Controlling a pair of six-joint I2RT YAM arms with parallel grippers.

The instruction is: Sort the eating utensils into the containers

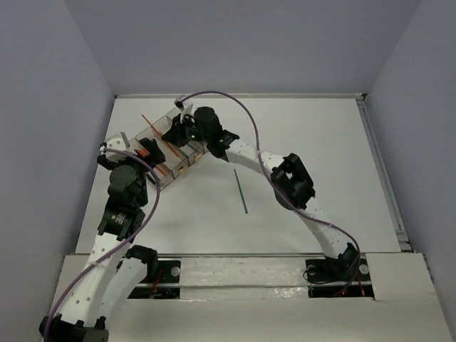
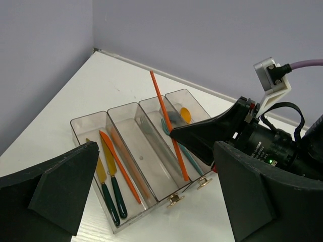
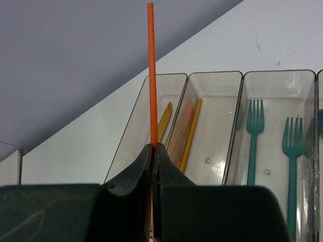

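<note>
The containers (image 2: 90, 119) are four joined clear bins, seen also in the top view (image 1: 165, 177) and the right wrist view (image 3: 212, 75). My right gripper (image 3: 155, 146) is shut on an orange stick (image 3: 150, 65). It holds the stick tilted over the bins (image 2: 162, 108), lower end down near the front wall of a middle bin. In the top view the right gripper (image 1: 178, 135) is over the bins. My left gripper (image 2: 155, 147) is open and empty above their left end. The bins hold green-handled knives (image 2: 117, 194), an orange knife (image 2: 118, 164), an orange stick (image 3: 192, 130), teal forks (image 3: 255, 136) and an orange spoon (image 2: 185, 115).
A dark green stick (image 1: 241, 191) lies alone on the white table, right of the bins and under the right arm's reach. The grey walls close the table at the back and left; the bins sit near the back left corner.
</note>
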